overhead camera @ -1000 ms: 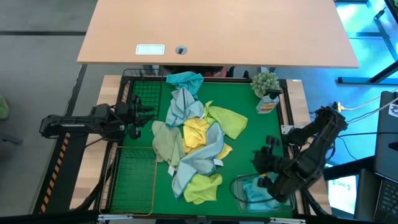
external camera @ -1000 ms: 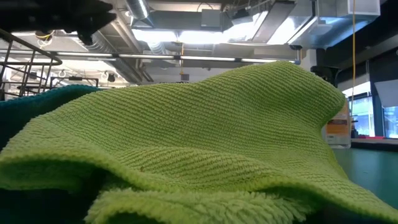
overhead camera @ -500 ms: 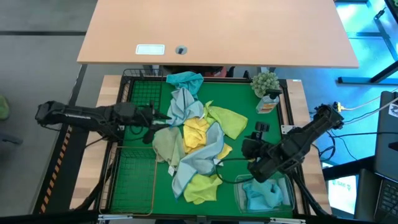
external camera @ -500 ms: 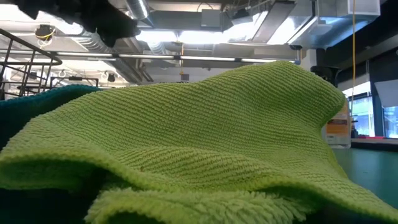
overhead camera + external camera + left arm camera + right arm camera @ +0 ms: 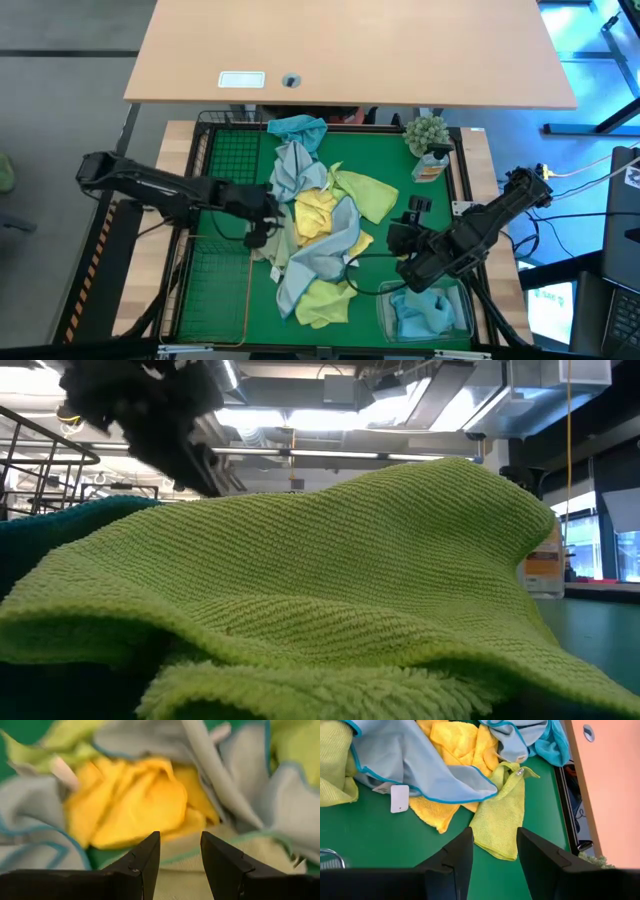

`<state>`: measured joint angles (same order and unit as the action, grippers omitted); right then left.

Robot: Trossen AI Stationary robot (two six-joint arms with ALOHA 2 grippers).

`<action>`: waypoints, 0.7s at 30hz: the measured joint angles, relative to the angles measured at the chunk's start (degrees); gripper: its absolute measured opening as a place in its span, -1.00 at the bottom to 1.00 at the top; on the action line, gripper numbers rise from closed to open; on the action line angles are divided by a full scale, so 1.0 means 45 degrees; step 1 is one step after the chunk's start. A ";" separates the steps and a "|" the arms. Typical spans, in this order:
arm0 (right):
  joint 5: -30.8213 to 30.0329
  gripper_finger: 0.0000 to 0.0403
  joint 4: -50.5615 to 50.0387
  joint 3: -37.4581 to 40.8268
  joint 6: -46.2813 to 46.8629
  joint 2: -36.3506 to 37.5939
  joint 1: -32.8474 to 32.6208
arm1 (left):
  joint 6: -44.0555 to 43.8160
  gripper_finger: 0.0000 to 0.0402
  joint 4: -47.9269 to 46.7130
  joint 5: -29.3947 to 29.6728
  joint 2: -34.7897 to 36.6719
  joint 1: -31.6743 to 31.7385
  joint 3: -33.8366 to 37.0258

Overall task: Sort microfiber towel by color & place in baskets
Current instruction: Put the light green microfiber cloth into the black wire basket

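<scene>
A heap of microfiber towels lies on the green mat: yellow (image 5: pixel 315 210), light blue (image 5: pixel 330 245), lime green (image 5: pixel 372 195), pale green (image 5: pixel 265 238) and teal (image 5: pixel 297 127). My left gripper (image 5: pixel 272 205) hangs open over the heap's left side, with the yellow towel (image 5: pixel 135 805) just ahead of its fingers. My right gripper (image 5: pixel 400 240) is open above bare mat at the heap's right side, near a lime towel (image 5: pixel 502 817). The black wire basket (image 5: pixel 232 150) stands far left and the copper wire basket (image 5: pixel 215 290) near left. The clear tub (image 5: pixel 385 300), near right, holds a teal towel (image 5: pixel 420 315).
A small potted plant (image 5: pixel 428 135) stands at the mat's far right corner. A wooden desk (image 5: pixel 350 50) lies beyond the far edge. In the low view a lime towel (image 5: pixel 320 590) fills most of the lower part, with my left arm (image 5: pixel 150 410) above it. Bare mat shows right of the heap.
My left arm has reached from the table's left edge rightward, past the black basket, until its gripper is over the heap's left side. My right gripper has drawn away from above the clear tub toward the far side and the heap, and a teal towel lies in the tub.
</scene>
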<state>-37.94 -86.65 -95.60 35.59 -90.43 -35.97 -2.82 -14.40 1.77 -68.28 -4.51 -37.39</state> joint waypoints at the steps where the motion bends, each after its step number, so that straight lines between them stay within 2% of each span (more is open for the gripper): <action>1: -0.0003 -0.25 0.0000 0.0002 0.0000 0.0000 0.0000 | 0.0070 -0.32 0.0005 -0.0002 -0.0277 -0.0069 0.0000; 12: -0.0003 -0.25 0.0007 -0.0001 0.0005 -0.0011 0.0000 | 0.0421 -0.32 0.0279 -0.0333 -0.2233 -0.0408 -0.0019; 21: 0.0001 -0.25 0.0041 -0.0001 0.0005 -0.0015 0.0000 | 0.0839 -0.32 0.0557 -0.0289 -0.2495 -0.0403 -0.0019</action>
<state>-37.94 -86.47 -95.60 35.62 -90.50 -35.97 0.96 -11.90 0.47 -79.50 -6.33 -37.47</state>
